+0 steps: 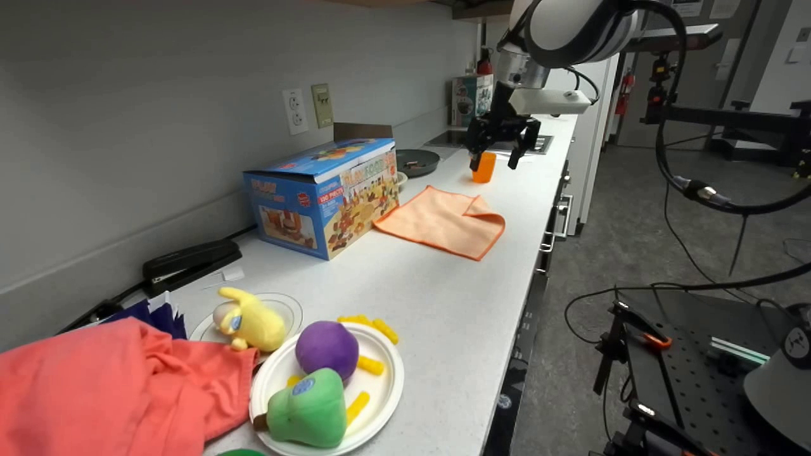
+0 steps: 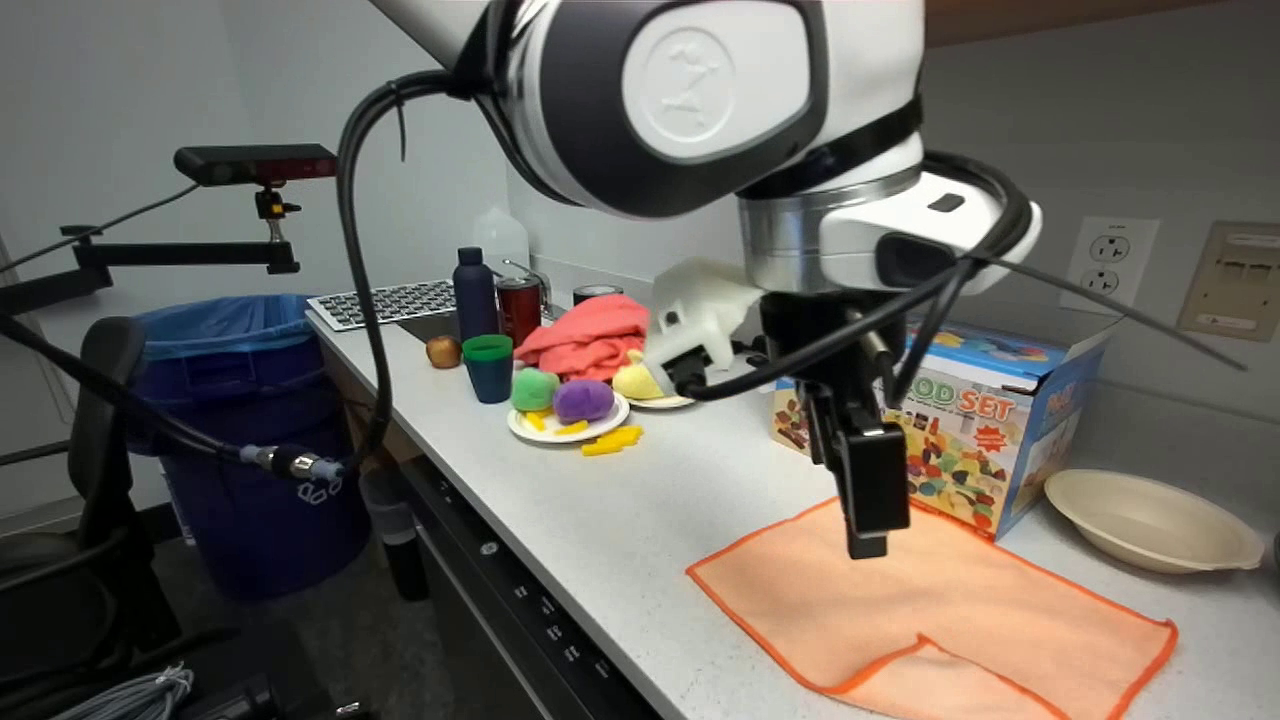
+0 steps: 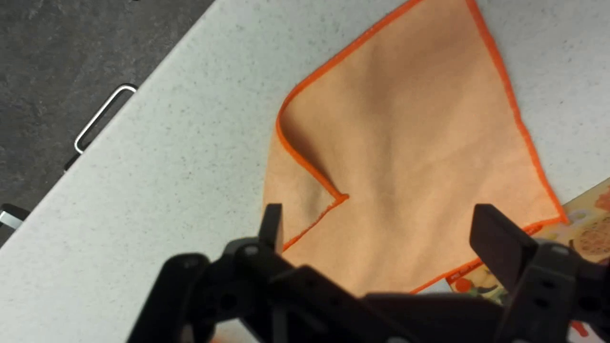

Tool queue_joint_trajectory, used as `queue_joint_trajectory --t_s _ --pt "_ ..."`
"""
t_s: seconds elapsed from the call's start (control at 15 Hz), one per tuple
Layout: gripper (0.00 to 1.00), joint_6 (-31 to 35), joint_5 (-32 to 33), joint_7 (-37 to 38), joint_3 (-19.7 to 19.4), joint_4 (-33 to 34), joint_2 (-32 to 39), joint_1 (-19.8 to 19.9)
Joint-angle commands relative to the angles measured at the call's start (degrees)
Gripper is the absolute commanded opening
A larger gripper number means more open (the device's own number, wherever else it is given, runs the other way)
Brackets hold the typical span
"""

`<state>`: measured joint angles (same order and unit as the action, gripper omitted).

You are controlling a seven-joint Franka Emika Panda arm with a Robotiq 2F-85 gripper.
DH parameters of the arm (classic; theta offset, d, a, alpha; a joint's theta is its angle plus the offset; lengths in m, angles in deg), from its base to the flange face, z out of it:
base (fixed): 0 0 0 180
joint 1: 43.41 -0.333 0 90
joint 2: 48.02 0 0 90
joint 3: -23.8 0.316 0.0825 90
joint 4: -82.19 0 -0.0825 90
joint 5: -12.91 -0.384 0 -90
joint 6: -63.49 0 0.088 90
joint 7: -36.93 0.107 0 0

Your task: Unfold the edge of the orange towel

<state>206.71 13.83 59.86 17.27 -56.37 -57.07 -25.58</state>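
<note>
The orange towel (image 1: 437,221) lies on the counter with a darker orange hem; it also shows in an exterior view (image 2: 890,590) and in the wrist view (image 3: 429,133). One corner is folded over onto the towel as a flap (image 3: 300,186), with its tip pointing inward; the flap also shows in both exterior views (image 1: 486,209) (image 2: 940,680). My gripper (image 3: 377,212) is open and empty. It hangs above the counter, over the towel, and points down in both exterior views (image 1: 494,163) (image 2: 868,545). In the wrist view its fingers and body cover the towel's lower part.
A play food box (image 1: 317,202) stands against the towel's wall-side edge. A beige bowl (image 2: 1150,520) and an orange cup (image 1: 485,170) are nearby. A plate (image 1: 394,392) with plush toys sits farther along. The counter edge (image 3: 157,71) runs beside the flap's side.
</note>
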Motion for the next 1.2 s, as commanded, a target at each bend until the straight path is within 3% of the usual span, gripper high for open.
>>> queue_joint_trajectory --t_s 0.0,0.33,0.87,1.13 --pt "1.00 -1.8 3.4 1.8 -2.4 7.7 7.9 -0.2" --pt "1.00 -0.4 2.9 2.3 -4.8 11.0 13.6 -1.8" --pt "1.00 -0.2 2.5 0.8 -5.2 8.9 12.4 -3.1" --pt "1.00 3.6 4.1 2.6 -5.4 7.5 13.5 -3.7"
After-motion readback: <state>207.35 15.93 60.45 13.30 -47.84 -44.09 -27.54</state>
